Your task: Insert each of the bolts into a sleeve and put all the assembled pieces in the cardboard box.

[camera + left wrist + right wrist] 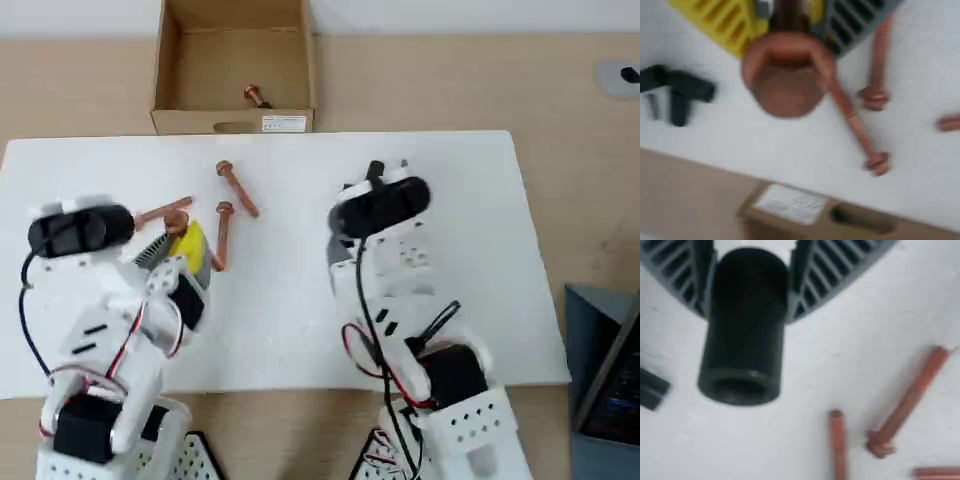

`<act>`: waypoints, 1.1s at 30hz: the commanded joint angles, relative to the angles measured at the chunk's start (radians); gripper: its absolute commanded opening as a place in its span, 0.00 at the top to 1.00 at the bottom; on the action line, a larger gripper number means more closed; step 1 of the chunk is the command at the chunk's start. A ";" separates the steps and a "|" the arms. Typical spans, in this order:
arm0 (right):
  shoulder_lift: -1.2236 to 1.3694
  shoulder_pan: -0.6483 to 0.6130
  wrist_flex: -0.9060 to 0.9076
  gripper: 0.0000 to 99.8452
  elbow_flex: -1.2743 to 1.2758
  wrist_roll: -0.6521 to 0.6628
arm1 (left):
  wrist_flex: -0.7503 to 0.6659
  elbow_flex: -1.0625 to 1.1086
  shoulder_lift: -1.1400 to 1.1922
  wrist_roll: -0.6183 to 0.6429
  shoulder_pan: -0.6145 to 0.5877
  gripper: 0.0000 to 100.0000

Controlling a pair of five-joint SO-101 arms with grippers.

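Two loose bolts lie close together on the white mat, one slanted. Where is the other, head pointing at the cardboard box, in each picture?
High view: the bolt lies on the white mat, left of centre.
Left wrist view: the bolt lies on the mat, head towards the cardboard box.
Right wrist view: the bolt lies apart from the black sleeve.
Landmark: the slanted bolt by its head.

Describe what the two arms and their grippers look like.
Both arms are white plastic segments with black motor blocks, trailing black cables and thin red wires. The left arm ends in a left gripper with one yellow ribbed finger and one grey ribbed finger. The right arm has a right gripper with two grey ribbed fingers.
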 commanded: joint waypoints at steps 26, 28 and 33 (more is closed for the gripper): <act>-0.481 -0.332 0.210 0.99 0.108 0.120 | -0.163 -0.072 -0.143 0.293 0.161 1.00; -0.476 -0.343 0.209 0.99 0.108 0.120 | -0.184 -0.072 -0.143 0.293 0.169 1.00; -0.483 -0.375 0.206 0.99 0.120 0.169 | -0.183 -0.071 -0.142 0.299 0.172 1.00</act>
